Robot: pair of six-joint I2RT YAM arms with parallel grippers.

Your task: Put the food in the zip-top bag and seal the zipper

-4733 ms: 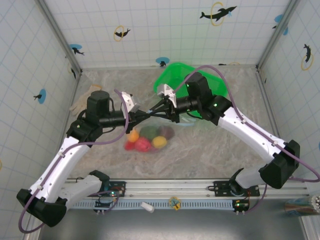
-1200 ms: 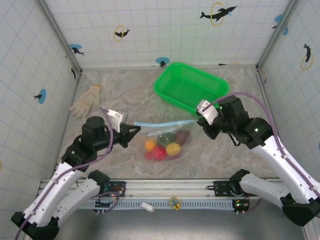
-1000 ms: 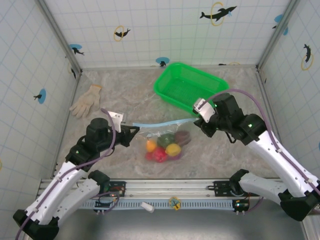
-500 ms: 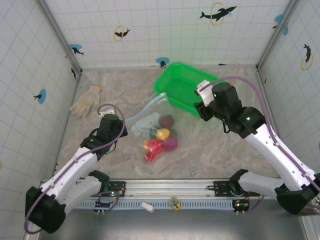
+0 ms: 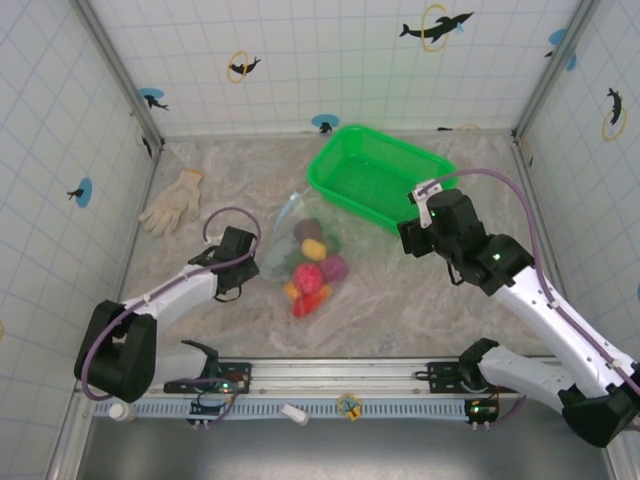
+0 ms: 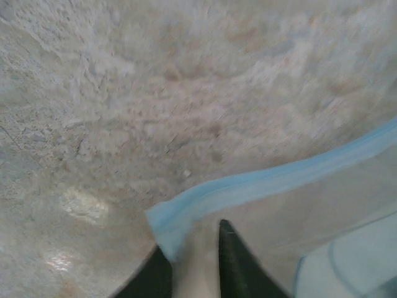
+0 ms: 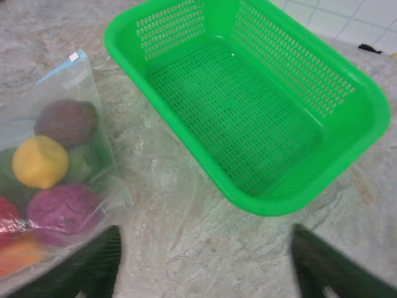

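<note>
The clear zip-top bag [image 5: 290,245] lies on the table with the toy food inside: a dark brown piece [image 5: 308,229], a yellow one [image 5: 312,248], a magenta one [image 5: 334,267] and a red one [image 5: 308,276]. Its light-blue zipper [image 6: 279,180] runs along the far left edge. My left gripper [image 5: 243,262] is low at the bag's left corner. In the left wrist view its fingers [image 6: 226,248] stand close together with that corner between them. My right gripper [image 5: 412,238] hovers open and holds nothing, to the right of the bag [image 7: 56,161] beside the basket.
A green mesh basket [image 5: 322,160] stands at the back right of the bag, its near rim [image 7: 267,208] just ahead of my right gripper [image 7: 205,261]. A white glove [image 5: 172,200] lies at the left. Tiled walls close in the table.
The left arm has dropped low and stretched out along the table, still at the bag's corner. The bag has settled flat. The right gripper has drawn back to the right, away from the bag.
</note>
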